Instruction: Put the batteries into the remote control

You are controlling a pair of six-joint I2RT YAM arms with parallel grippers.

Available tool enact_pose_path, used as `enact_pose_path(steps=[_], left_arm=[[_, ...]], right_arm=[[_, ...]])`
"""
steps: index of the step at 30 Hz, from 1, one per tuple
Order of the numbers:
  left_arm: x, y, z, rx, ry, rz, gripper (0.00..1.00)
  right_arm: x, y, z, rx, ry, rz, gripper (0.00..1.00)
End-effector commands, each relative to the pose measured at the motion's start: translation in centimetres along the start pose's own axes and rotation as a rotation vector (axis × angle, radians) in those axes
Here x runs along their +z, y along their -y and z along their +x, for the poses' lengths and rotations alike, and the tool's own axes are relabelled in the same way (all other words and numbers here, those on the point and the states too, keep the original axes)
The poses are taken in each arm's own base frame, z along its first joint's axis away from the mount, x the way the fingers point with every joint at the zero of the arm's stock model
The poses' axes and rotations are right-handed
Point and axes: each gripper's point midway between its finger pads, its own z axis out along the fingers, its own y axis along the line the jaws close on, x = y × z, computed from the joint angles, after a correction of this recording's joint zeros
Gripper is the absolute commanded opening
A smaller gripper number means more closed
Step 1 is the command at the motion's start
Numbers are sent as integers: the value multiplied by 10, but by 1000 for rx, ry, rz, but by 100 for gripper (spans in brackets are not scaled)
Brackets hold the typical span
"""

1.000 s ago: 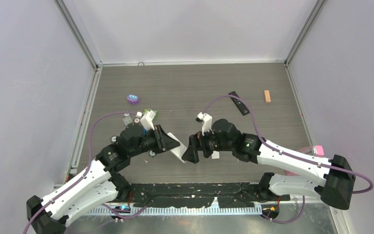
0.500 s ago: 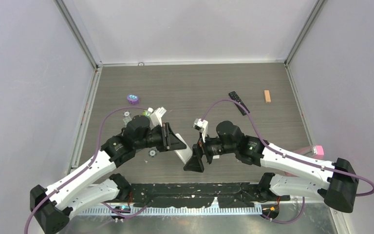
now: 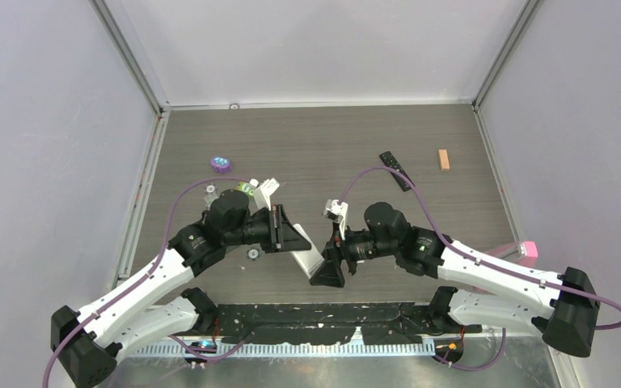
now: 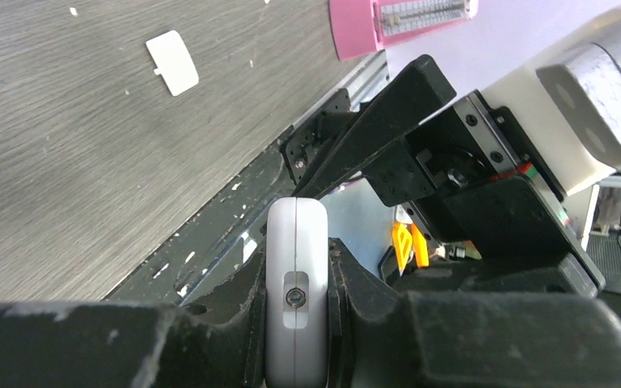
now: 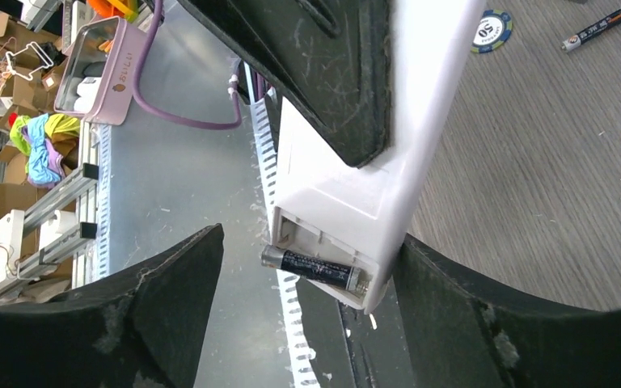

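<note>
My left gripper [image 3: 293,239] is shut on a white remote control [image 3: 307,259] and holds it above the table near the front edge. In the left wrist view the remote [image 4: 296,283] sits edge-on between the fingers of the left gripper [image 4: 296,279]. My right gripper [image 3: 328,272] is open, its jaws standing either side of the remote's lower end [image 5: 356,202] without touching. One dark battery [image 5: 314,267] lies across the open compartment, its silvery end sticking out. A second battery [image 5: 597,28] lies on the table. The other batteries are out of view.
A black remote [image 3: 396,170] and an orange block [image 3: 444,160] lie at the back right. A purple disc [image 3: 221,165] lies at the back left. A chip [image 5: 492,31] lies near the loose battery. A white battery cover [image 4: 172,73] lies on the table. A pink object [image 3: 525,249] sits at the right edge.
My right gripper has swung toward the near edge and now straddles the remote's lower end. My left arm has shifted and tilted the remote a little.
</note>
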Motion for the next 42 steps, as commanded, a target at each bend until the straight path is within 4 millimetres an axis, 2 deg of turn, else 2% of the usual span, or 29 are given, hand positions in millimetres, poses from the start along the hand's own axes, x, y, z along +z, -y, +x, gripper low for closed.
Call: enact_pose_path(steps=[1,20,24,26,28,29,31,35,39,42], left_arm=[[-5,23,-8,57,21,91,0],[-2,29,-8,49,5,130,0],[-3,30,-8,53,8,135,0],[-3,31,-9,59,13,137,0],[-4,32,-9,73,19,143,0],[-5,33,-10,80,25,147,0],[-7,36,-12,102,40,161,0],[-14,39,-15,166,81,177,0],[-22,38,-15,252,108,176,0],[-28,35,-16,327,138,169,0]], right_arm=[[-9,-16,-9,-83,50,-65,77],[-6,-9,-7,-75,59,-41,42],[-6,-10,-7,-72,56,-48,39],[-6,-11,-7,-65,56,-47,41],[-7,-10,-9,-49,59,-36,49],[-8,-11,-10,-45,63,-33,58],[-9,-10,-13,-21,76,-15,69],[-16,-16,-25,7,138,-10,82],[-26,-22,-39,48,217,-3,89],[-34,-27,-56,84,295,-4,89]])
